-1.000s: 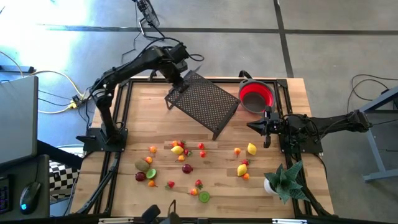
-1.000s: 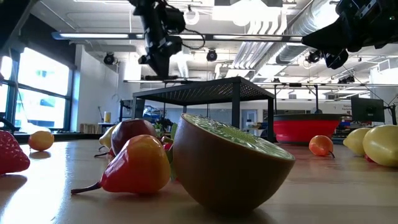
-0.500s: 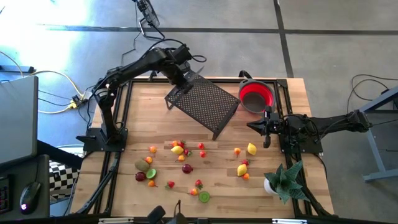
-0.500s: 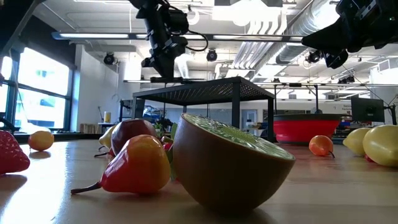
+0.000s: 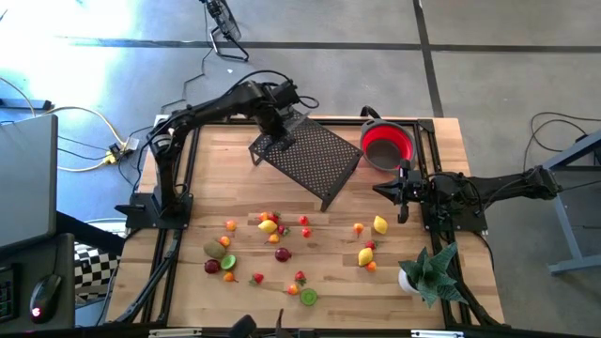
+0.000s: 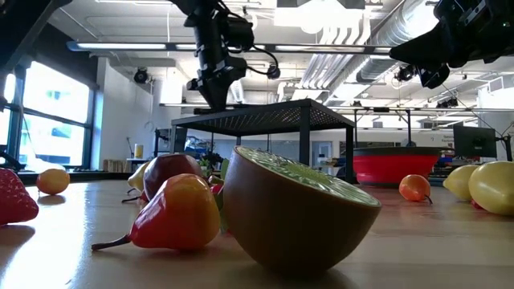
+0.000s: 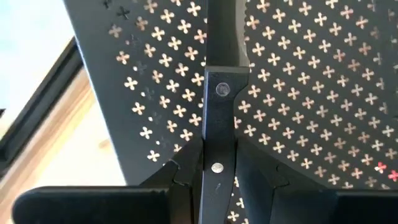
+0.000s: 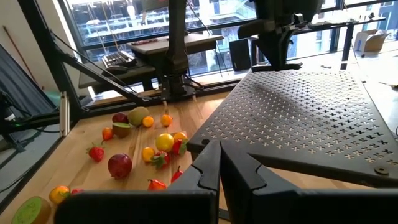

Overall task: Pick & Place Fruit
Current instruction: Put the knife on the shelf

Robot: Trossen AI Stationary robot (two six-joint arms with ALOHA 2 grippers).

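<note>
We see the fruit (image 5: 282,246) as a scatter of small glossy toy pieces across the near half of the wooden table (image 5: 216,188): yellow lemons, orange and red ones, strawberries, a brown kiwi, a dark red apple and green-faced kiwi halves, all lying loose and well apart from the red bowl (image 5: 388,144) at the far right. The left gripper (image 5: 279,122) sits at the far edge of the black perforated rack (image 5: 310,158), its jaws pinching the black handle of a knife. The right gripper (image 5: 403,191) hangs over the table's right side just beside the bowl, its jaws pressed together on nothing.
</note>
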